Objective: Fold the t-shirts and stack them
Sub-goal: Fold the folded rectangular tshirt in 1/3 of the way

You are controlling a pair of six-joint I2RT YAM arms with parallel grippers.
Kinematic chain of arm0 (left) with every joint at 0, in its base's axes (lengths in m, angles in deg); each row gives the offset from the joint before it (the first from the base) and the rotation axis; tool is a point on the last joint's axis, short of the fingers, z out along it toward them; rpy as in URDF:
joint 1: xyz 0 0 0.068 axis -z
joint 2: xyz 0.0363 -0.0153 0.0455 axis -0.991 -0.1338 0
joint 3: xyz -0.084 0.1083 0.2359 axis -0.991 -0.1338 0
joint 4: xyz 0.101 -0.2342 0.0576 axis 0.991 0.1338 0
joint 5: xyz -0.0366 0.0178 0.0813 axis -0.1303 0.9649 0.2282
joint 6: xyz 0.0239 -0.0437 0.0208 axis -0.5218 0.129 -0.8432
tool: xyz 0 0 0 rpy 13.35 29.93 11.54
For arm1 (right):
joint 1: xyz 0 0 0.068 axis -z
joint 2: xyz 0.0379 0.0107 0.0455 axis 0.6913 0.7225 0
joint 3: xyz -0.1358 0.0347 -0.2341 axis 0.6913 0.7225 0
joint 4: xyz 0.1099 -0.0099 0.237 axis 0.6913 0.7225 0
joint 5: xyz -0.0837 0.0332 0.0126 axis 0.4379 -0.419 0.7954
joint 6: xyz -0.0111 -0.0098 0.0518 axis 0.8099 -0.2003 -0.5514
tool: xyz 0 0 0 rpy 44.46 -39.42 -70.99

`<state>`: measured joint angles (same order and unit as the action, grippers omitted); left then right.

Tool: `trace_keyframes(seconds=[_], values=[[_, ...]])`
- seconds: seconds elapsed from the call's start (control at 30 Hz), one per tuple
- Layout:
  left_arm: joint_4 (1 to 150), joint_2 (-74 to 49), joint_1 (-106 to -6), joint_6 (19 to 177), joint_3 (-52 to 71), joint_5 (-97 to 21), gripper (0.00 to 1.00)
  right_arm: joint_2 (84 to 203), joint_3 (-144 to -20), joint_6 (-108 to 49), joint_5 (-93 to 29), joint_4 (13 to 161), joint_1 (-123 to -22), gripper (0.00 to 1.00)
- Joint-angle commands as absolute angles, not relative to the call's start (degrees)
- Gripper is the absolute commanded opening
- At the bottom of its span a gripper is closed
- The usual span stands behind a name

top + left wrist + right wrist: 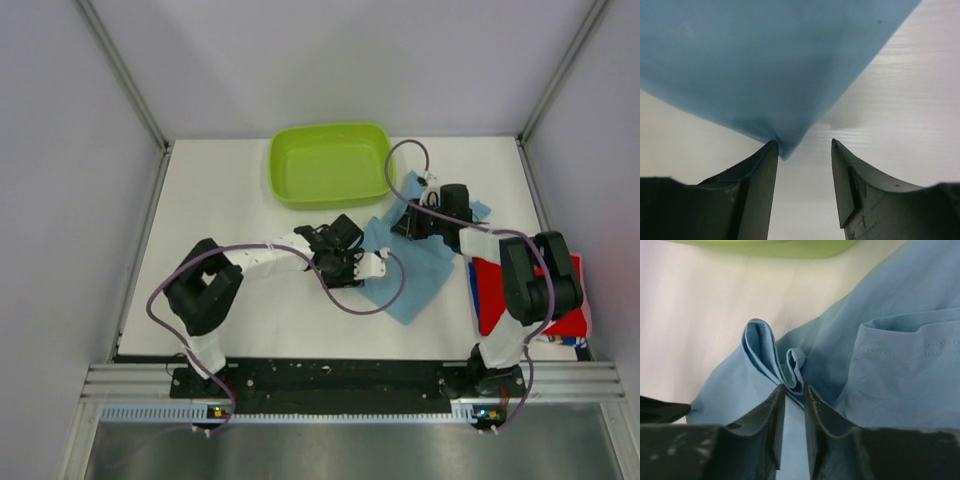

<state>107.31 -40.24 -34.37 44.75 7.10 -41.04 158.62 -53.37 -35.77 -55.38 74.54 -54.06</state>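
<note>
Light blue t-shirt (425,272) lies centre-right in the top view, below the green basin (330,165). My right gripper (795,386) pinches a fold of it; my left gripper (804,143) stands jaws apart at its corner.

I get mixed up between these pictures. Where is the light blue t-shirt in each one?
Top external: light blue t-shirt lies right of centre, just below the green basin.
Left wrist: it fills the top, one corner pointing down.
Right wrist: it covers the centre and right, with the basin along the top edge.
Shared landmark: the white table shows in all three.
</note>
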Motion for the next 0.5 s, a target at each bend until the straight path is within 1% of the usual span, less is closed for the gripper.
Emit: trace_keyframes(seconds=[0.0,0.07,0.13,0.3,0.37,0.47], values=[[106.7,-39.9,-31.6,43.9,4.6,-40.5,0.52,160.2,-56.2,-39.6,-54.5,70.2,-54.1,0.16],[108.4,-39.6,-31.1,44.7,4.1,-40.5,0.52,160.5,-56.3,-39.1,-54.0,70.5,-54.0,0.09],[109.8,-39.5,-30.6,45.1,3.8,-40.7,0.52,160.9,-56.8,-38.4,-53.3,71.1,-53.9,0.05],[110.9,-38.4,-29.7,44.9,2.0,-39.7,0.52,162.3,-60.4,-38.0,-51.1,75.2,-53.5,0.04],[113.0,-35.9,-29.5,43.3,2.4,-40.9,0.52,161.6,-61.8,-37.3,-50.5,78.3,-53.0,0.07],[113.2,-31.3,-29.7,40.7,3.4,-41.8,0.52,156.4,-61.8,-37.0,-49.0,80.1,-52.7,0.2]])
